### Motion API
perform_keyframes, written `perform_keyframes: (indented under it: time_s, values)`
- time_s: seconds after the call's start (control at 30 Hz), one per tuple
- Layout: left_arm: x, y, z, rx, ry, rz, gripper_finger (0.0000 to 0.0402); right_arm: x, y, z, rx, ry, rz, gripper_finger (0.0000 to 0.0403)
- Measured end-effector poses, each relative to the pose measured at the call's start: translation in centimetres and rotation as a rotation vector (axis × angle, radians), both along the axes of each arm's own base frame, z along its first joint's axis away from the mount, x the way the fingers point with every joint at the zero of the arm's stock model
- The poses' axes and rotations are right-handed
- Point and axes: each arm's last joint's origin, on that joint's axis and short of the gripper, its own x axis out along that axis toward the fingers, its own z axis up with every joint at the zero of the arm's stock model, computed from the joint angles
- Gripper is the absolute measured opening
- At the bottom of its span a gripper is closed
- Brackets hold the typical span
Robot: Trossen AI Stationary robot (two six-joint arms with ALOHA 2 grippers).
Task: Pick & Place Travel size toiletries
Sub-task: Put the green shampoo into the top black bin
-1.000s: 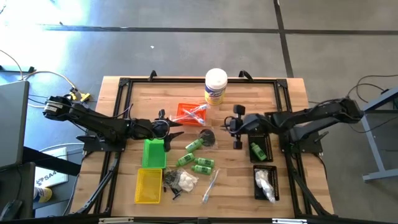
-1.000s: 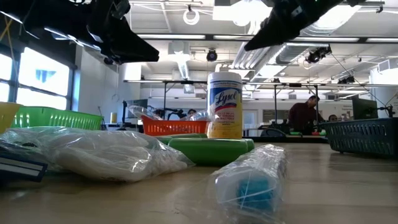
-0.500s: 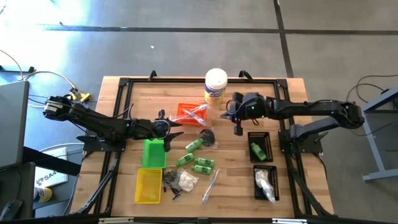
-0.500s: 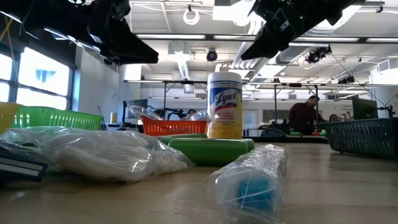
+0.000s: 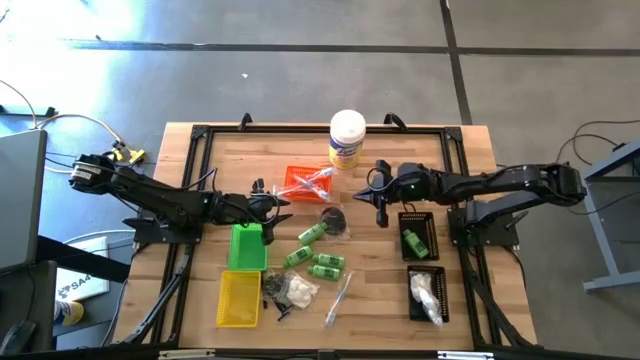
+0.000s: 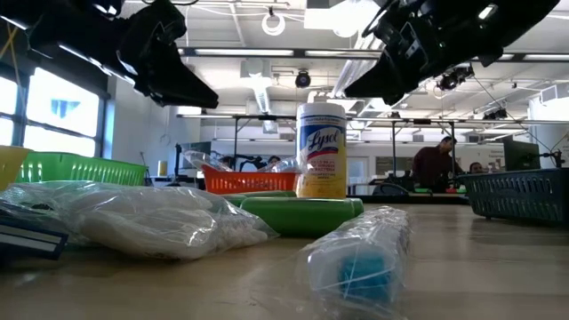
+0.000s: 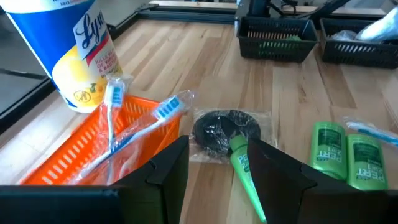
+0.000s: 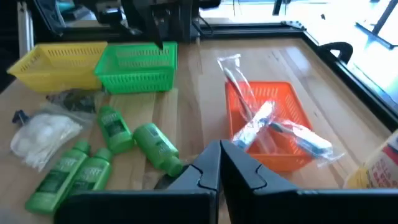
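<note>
While four green bottles [image 5: 315, 233] lie loose mid-tabletop [image 5: 470, 145], we judge we are between picks. Our right pincer [image 5: 381, 216], fingers pressed together and empty, hovers right of the orange tray [image 5: 297, 175] holding two toothbrushes; it must spread before descending. Our left pincer [image 5: 283, 214], parted and empty, waits left of the nearest bottle. One bottle sits in the far black tray [image 5: 424, 241].

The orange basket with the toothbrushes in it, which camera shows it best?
The right wrist view: the orange basket lies whole, with the wrapped toothbrushes across it. The left wrist view shows it partly cut off. From above it is small. The low view shows only its side far back.
</note>
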Motion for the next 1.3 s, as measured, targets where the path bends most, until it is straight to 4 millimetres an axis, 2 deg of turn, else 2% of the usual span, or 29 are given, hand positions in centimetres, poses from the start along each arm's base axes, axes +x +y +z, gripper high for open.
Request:
perform_keyframes:
  time_s: [0.13,0.27,0.47,0.73,1.2,1.3]
  values:
    - [0.1,0.0,0.1,-0.022,-0.011,0.008,0.0159,0.0,0.1,0.1,-0.007,-0.008,0.005,0.0003]
    - [0.6,-0.1,1.5,-0.059,-0.041,0.018,0.0159,-0.1,0.1,0.3,-0.011,-0.016,0.005,0.0003]
    - [1.9,-0.3,2.4,-0.061,0.084,0.032,0.0159,-0.2,0.2,0.4,-0.012,-0.018,0.006,0.0003]
    - [3.3,-0.5,2.4,-0.071,0.206,0.059,0.0159,-0.2,0.0,0.5,-0.032,-0.022,-0.046,0.0003]
    - [3.2,-0.5,2.2,-0.023,0.236,0.038,0.0160,-0.3,0.1,0.3,-0.015,-0.006,-0.023,0.0003]
    - [3.1,-0.5,2.2,-0.031,0.241,0.043,0.0172,-0.3,0.1,0.3,-0.012,-0.008,-0.013,0.0003]
